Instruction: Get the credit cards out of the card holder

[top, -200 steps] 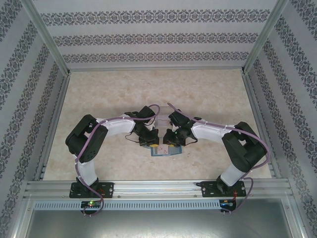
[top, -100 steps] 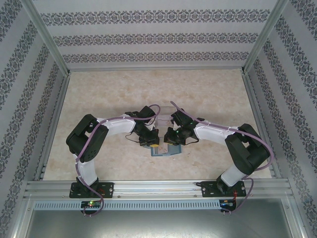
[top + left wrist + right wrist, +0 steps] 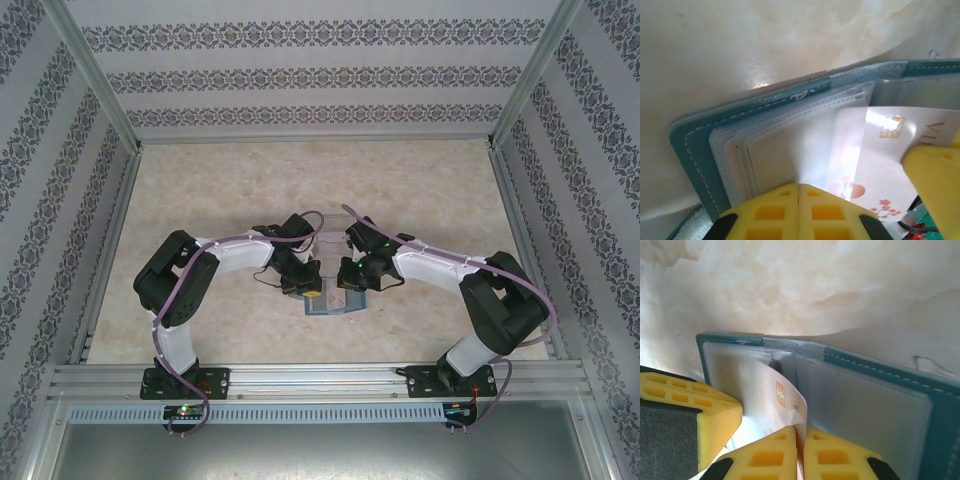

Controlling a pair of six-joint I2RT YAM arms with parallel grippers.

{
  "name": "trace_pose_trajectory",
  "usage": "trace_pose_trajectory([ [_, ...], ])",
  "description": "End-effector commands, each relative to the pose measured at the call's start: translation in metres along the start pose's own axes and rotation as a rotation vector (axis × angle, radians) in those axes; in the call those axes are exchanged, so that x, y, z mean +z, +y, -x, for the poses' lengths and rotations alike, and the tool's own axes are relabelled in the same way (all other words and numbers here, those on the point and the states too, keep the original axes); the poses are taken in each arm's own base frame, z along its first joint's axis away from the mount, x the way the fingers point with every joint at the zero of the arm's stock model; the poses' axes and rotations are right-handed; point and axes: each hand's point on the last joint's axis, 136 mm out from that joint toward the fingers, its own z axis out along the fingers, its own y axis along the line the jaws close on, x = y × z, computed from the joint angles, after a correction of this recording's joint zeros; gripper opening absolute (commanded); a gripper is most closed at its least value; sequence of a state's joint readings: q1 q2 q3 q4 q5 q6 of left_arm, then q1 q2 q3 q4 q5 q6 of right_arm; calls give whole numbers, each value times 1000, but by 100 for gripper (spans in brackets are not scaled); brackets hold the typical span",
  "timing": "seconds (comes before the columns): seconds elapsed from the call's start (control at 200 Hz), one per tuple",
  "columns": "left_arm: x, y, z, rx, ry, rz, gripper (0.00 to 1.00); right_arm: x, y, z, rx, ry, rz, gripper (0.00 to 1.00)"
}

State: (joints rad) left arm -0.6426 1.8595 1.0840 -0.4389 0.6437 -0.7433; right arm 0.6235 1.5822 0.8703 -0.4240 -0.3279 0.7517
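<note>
The card holder (image 3: 328, 309) lies open on the table (image 3: 220, 200), between both arms. A white credit card (image 3: 781, 390) sticks half out of a clear sleeve (image 3: 790, 145), its long axis pointing at the right gripper (image 3: 800, 447), which is clamped on the card's free end. The left gripper (image 3: 799, 202), fully closed, sits at the sleeve edges.

l pincer (image 3: 798, 194) closed, tips on card holder (image 3: 686, 150) sleeves.

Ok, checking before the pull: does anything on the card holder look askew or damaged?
A white chip card sticks partway out of the card holder, skewed across its clear sleeves, pinched in the right claw. The left claw sits shut at the sleeves' edge. No tear shows.
</note>
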Motion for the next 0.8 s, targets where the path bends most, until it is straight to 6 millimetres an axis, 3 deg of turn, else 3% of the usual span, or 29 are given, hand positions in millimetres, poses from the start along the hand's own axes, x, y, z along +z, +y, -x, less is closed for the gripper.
trace_pose_trajectory([
  [0.0,11,14,-11,-9,47,73,0,-7,-35,-6,-11,12,-169,8],
  [0.305,9,10,-9,-4,45,65,0,-13,-45,-4,-39,12,-242,7],
  [0.794,8,9,-8,1,42,67,0,-14,-41,5,-68,12,-259,8],
])
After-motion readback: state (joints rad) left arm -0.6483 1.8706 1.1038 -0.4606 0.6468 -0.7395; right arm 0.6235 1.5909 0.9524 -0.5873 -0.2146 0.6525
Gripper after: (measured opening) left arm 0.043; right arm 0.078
